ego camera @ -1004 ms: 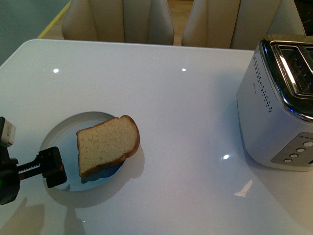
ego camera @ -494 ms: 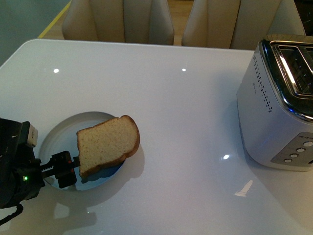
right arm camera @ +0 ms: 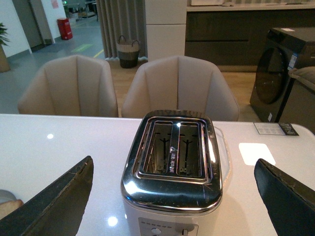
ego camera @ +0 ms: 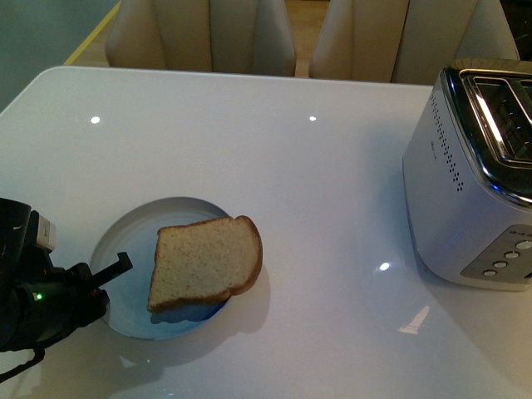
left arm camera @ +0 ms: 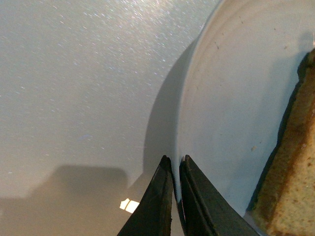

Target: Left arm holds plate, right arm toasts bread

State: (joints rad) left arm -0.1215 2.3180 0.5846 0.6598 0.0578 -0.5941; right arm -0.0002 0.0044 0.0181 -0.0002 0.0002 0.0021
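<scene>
1. Front view: the left claw (ego camera: 116,268) pinches the rim of the plate (ego camera: 137,241). The bread (ego camera: 206,264) lies on the plate, well apart from the toaster (ego camera: 465,183).
2. Left wrist view: the jaws are clamped on the plate's edge, so the holding looks done.
3. Right wrist view: the right claw (right arm camera: 173,162) is spread and empty, facing the toaster's empty slots. All the toasting is left.

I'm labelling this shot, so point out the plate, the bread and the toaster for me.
plate (ego camera: 133,249): front view, bare surface left of the slice.
bread (ego camera: 206,264): front view, middle of the crumb.
toaster (ego camera: 453,208): front view, its pale side wall.
</scene>
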